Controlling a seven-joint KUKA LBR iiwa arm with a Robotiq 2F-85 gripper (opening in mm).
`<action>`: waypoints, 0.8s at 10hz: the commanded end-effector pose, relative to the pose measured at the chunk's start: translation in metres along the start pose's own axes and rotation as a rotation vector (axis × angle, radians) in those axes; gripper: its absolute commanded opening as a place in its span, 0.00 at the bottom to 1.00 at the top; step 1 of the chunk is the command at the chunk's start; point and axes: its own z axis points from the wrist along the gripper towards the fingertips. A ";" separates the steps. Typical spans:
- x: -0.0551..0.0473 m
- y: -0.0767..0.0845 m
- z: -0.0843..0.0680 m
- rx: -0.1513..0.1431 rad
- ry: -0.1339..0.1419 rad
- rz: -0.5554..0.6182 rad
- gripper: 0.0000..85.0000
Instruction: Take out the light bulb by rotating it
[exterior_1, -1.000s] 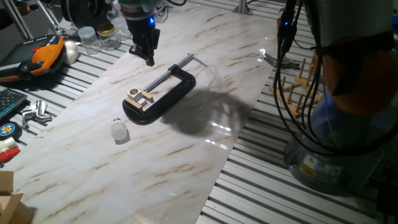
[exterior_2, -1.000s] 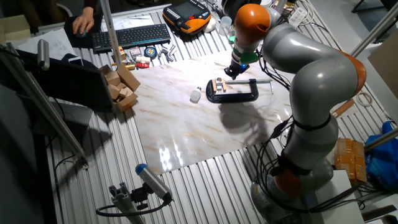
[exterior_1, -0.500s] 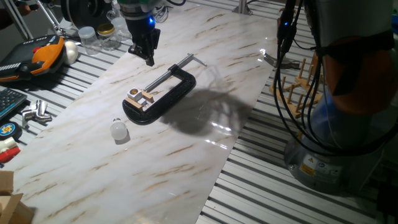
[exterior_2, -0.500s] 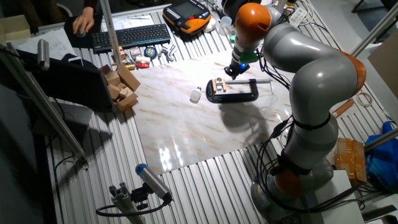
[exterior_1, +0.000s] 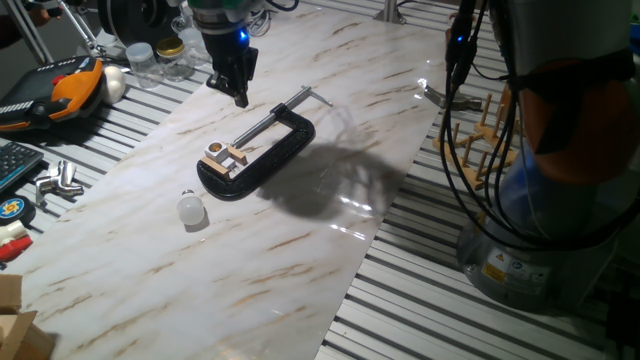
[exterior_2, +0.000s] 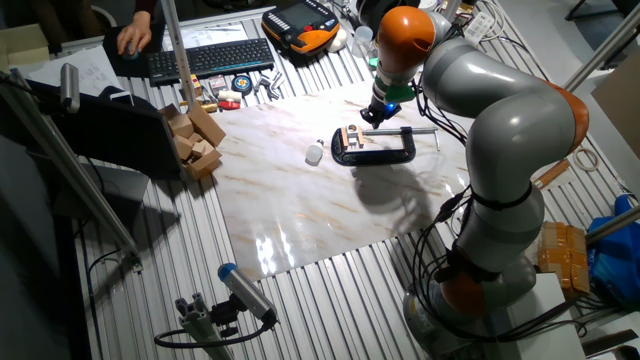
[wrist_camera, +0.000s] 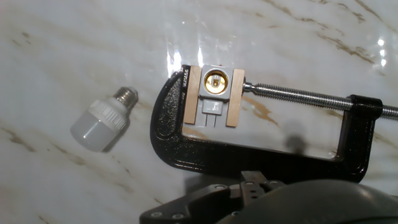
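The light bulb (wrist_camera: 101, 122) lay loose on its side on the marble desk (wrist_camera: 74, 50), in the left middle of the hand view, clear of the socket and touched by nothing. Its long axis ran diagonally in that view: the metal screw base pointed toward the upper right, at the clamp, and the white body toward the lower left. In the one fixed view the light bulb (exterior_1: 191, 208) sat just below and left of the clamp's closed end, apart from it. The socket block (wrist_camera: 215, 94), right of the bulb in the hand view, was pinched between the pad and screw of the black C-clamp (wrist_camera: 267, 146), most likely so that it would not spin while a bulb was twisted in it; its brass throat faced up at the camera and looked empty. Judging from that, the unscrewing was already done. The gripper (exterior_1: 240, 97) hung above the desk at the upper left of the one fixed view, over the clamp and holding nothing. Its dark jaws tapered to a single point there, so they appeared pressed together, though the hand view showed only the hand's body along its lower edge.
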 end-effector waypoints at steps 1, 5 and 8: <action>0.000 0.000 0.000 0.003 -0.002 -0.009 0.00; 0.000 0.000 0.000 -0.004 -0.005 -0.001 0.00; 0.000 0.000 0.000 -0.008 -0.007 0.000 0.00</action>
